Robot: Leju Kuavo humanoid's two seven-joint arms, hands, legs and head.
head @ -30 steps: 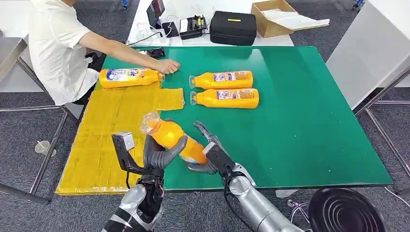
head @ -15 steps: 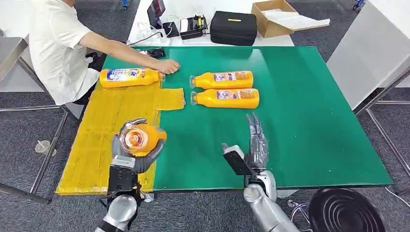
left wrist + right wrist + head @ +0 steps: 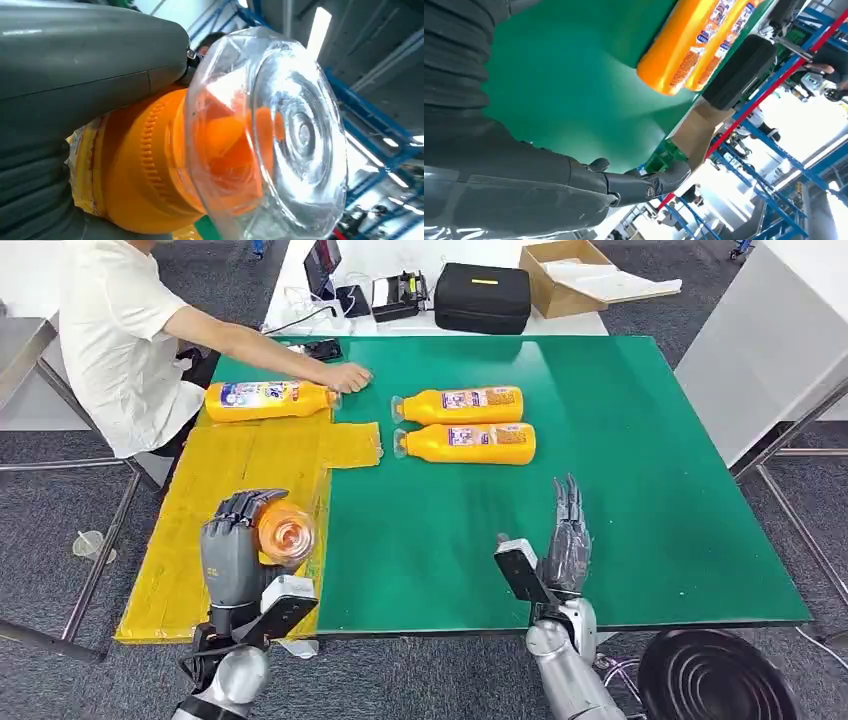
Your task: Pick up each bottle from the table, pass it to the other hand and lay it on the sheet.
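The left hand (image 3: pixel 235 552) has carried the orange bottle (image 3: pixel 283 532), clear cap toward the camera, over the yellow sheet (image 3: pixel 215 510), fingers wrapped round it; the right hand (image 3: pixel 566 540) hovers, fingers spread.

Green table (image 3: pixel 620 490) before me. Yellow sheet (image 3: pixel 240 490) covers its left side, one orange bottle (image 3: pixel 268 400) lying on it. Two more bottles (image 3: pixel 465 424) lie side by side on bare green.

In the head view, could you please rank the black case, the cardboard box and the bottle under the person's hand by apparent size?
1. Cardboard box
2. Bottle under the person's hand and black case look alike; unranked.
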